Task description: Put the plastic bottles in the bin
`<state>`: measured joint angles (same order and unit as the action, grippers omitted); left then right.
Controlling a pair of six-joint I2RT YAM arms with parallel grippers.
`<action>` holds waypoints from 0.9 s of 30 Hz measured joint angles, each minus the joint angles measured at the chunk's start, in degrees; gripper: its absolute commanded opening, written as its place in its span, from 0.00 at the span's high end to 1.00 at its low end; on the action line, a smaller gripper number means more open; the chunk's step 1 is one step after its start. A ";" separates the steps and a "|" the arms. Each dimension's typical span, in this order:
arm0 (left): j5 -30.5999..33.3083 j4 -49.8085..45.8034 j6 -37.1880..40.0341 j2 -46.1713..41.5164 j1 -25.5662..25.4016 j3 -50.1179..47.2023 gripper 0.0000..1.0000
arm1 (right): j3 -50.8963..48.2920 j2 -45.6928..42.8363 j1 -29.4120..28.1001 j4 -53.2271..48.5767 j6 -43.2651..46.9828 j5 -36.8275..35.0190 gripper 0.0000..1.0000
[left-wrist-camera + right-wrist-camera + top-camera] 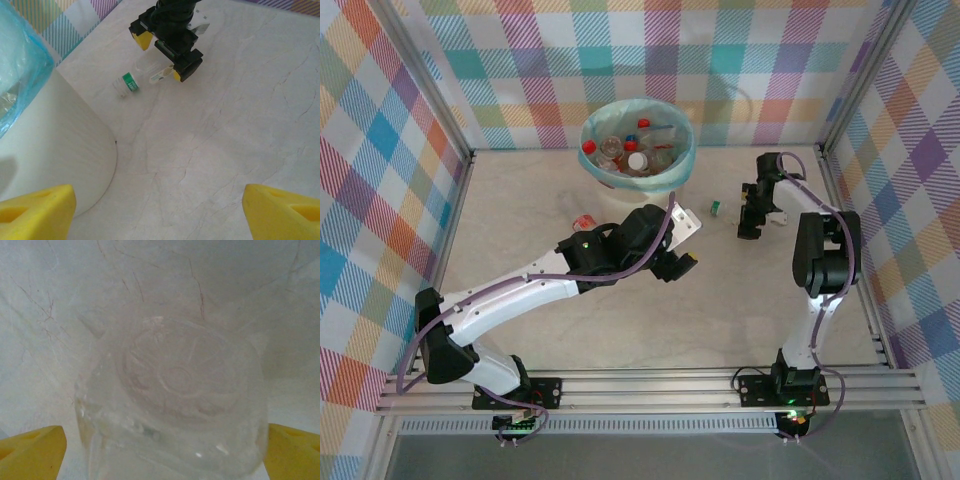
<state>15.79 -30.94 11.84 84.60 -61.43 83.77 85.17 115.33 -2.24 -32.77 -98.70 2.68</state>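
Top view: bin (pixel 637 145) holds bottles (pixel 635 158); a red-capped bottle (pixel 582 222) lies front-left of it.
Left wrist view: left fingers (pixel 35 210) wide apart, empty, beside the bin.
Right wrist view: right fingers (pixel 30 450) open astride a clear bottle (pixel 175 390) right of the bin; off-centre closing could eject it.

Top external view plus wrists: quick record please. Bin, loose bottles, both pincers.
bin: blue-lined, far centre of table, several bottles inside
green-band bottle: clear, lying on the table right of the bin
red-marked bottle: lying on the table, just behind the left arm
left pincer: open, empty, beside the bin wall
right pincer: open, straddling a clear bottle, apparently the green-band bottle, not clamped
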 measured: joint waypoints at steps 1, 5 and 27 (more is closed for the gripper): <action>0.11 -0.02 0.00 0.00 0.00 0.00 0.14 | 0.09 0.35 0.11 0.15 -0.15 0.02 0.06; 0.42 0.00 0.02 0.00 0.00 -0.02 0.14 | 0.26 2.03 0.63 0.52 -0.85 0.22 0.12; 5.40 1.33 -1.16 -8.28 0.00 -1.92 0.14 | -5.03 -13.88 0.15 1.49 11.56 -3.34 0.39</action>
<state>21.19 -29.61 10.68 76.31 -61.43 81.84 80.14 101.45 -2.09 -31.29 -87.13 -0.67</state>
